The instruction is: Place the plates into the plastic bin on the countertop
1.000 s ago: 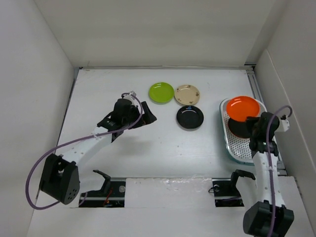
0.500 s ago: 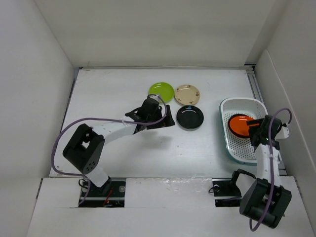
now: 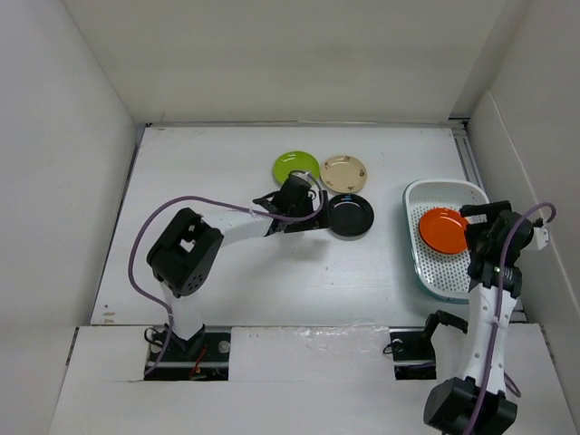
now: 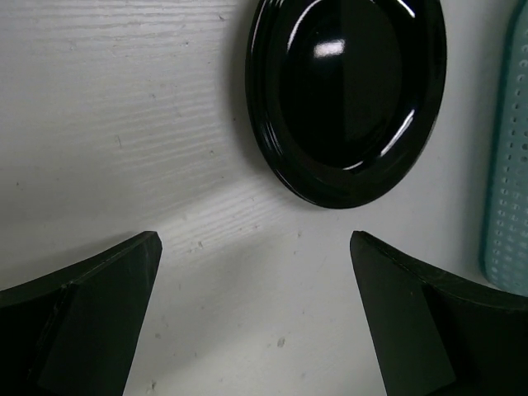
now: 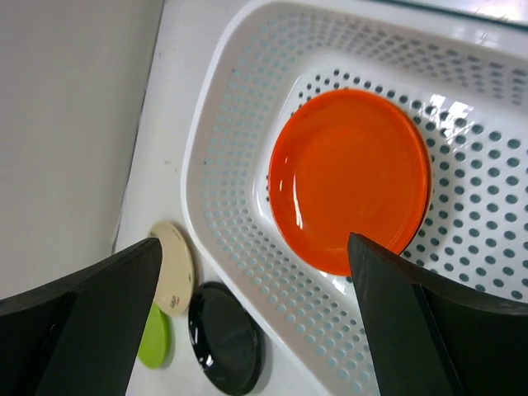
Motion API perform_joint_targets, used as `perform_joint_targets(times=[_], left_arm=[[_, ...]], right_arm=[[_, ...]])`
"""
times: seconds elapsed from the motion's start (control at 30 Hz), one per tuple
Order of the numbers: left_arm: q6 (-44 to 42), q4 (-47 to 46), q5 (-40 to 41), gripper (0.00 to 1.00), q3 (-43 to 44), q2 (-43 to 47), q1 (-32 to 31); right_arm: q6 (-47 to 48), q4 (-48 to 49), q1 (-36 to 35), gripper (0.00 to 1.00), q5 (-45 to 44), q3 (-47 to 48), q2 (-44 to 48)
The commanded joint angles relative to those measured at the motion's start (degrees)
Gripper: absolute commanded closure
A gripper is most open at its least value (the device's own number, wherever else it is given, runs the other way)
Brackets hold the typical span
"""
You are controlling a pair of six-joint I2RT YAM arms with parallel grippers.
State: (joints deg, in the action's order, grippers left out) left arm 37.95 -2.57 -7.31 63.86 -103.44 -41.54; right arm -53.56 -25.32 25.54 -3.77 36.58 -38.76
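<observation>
An orange plate (image 3: 442, 230) (image 5: 351, 177) lies flat in the plastic bin (image 3: 446, 272) (image 5: 239, 206) at the right of the countertop (image 3: 208, 181). My right gripper (image 3: 473, 222) (image 5: 254, 239) hangs open above the bin, apart from the plate, holding nothing. Three more plates sit mid-counter: black (image 3: 350, 216) (image 4: 346, 99) (image 5: 224, 340), lime green (image 3: 295, 167) (image 5: 155, 337) and beige (image 3: 344, 172) (image 5: 173, 268). My left gripper (image 3: 315, 212) (image 4: 254, 238) is open just left of the black plate, low over the counter, with only bare surface between its fingers.
White walls close in the counter at the back and on both sides. The bin's near end shows bare perforated floor. Its pale teal wall (image 4: 507, 165) edges the left wrist view beyond the black plate. The right arm stands close to the right wall.
My right gripper has opened and let go of the orange plate, which now rests in the bin. The left arm has swung right, up to the black plate, staying open.
</observation>
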Motion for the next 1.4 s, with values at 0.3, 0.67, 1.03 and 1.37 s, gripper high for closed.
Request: perform_joint_targets(times=[0.3,0.67,1.03,1.37], left_arm=[[1.4,-2.1,-0.5,0.26,9.7,-12.6,-0.1],[3.3,-1.2,2.8,1.00,9.4,-13.6,-0.1],[1.0,-1.0,-1.3,1.00,0.4,10.2,-0.1],[-0.2,1.2,-6.7,1.00,0.4,19.6,-0.1]], right_arm=[[1.4,2.8,0.4,0.00,16.8,0.0,4.0],[4.1,17.7,-0.1,0.04,39.8,-6.5,5.1],[11.4,25.1,-13.3,0.04,44.1,-5.5,-5.3],[13.8,32.9,-32.5,0.04,36.5,-4.9,-14.9]])
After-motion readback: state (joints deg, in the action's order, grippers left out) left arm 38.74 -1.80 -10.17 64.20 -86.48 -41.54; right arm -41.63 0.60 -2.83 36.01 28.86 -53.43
